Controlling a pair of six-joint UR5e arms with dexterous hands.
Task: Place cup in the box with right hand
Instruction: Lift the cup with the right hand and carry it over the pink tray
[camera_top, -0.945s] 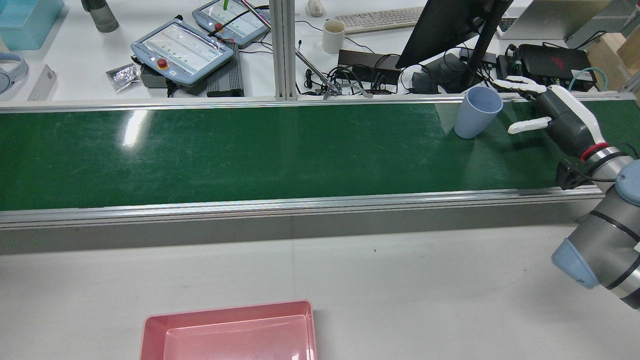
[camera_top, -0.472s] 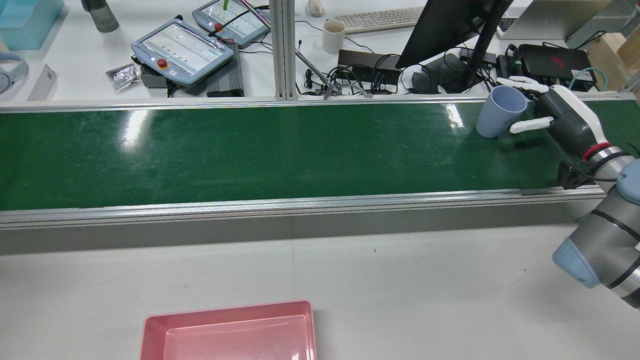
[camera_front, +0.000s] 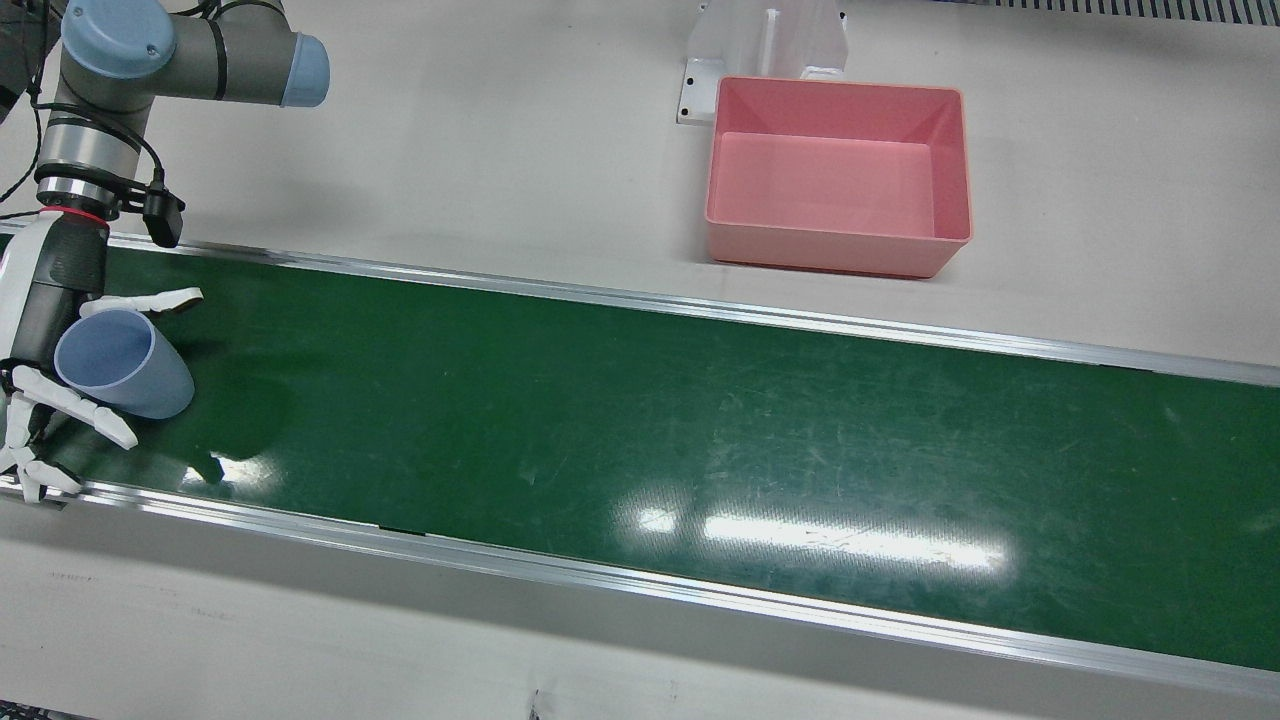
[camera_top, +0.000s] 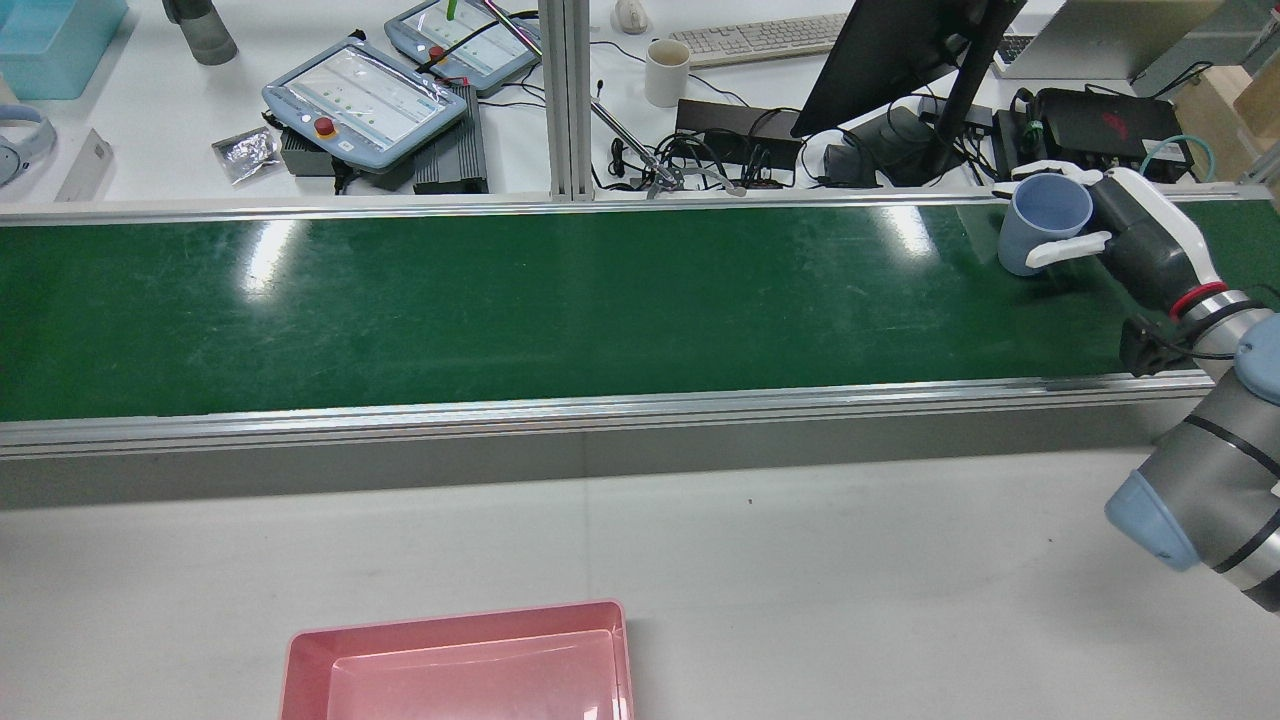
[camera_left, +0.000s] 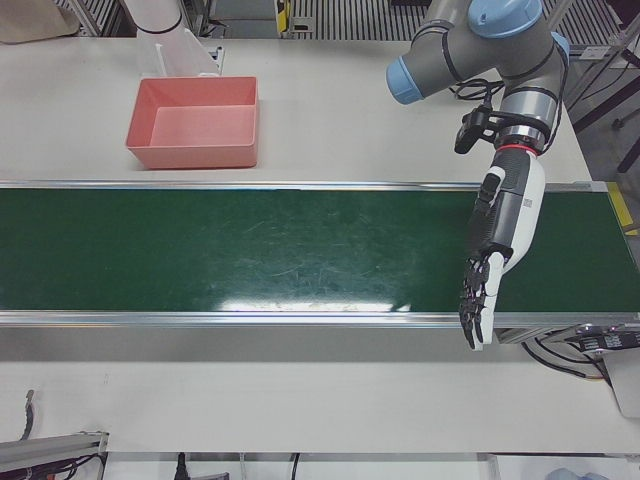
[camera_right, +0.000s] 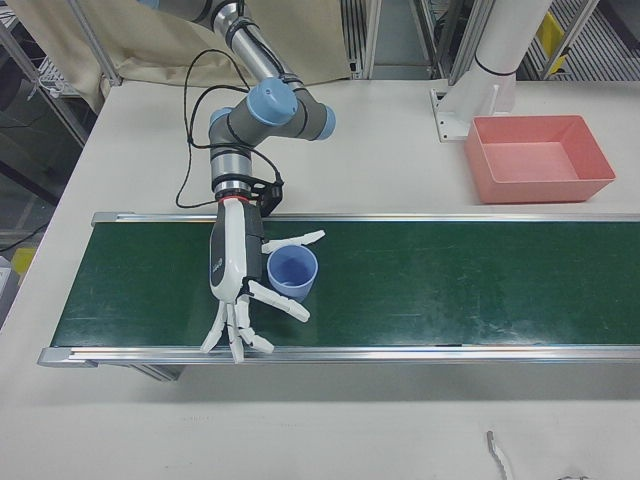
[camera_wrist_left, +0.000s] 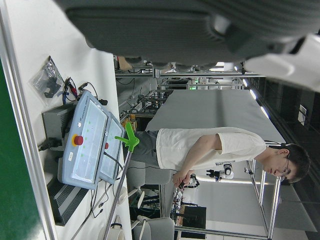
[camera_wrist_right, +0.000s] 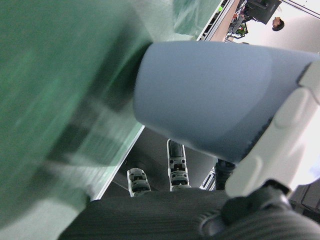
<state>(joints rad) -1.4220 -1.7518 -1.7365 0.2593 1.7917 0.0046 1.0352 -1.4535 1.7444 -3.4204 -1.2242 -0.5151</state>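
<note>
Right hand (camera_right: 240, 278) cradles the cup (camera_right: 292, 272) with fingers wide, grip unconfirmed; transfer to far pink box (camera_right: 540, 158) remains.

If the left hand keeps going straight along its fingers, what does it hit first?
Probably nothing near; the fingertips are already past the metal rail on the operators' side of the green belt: the left hand points them level out above the table there. Depth is unclear.
</note>
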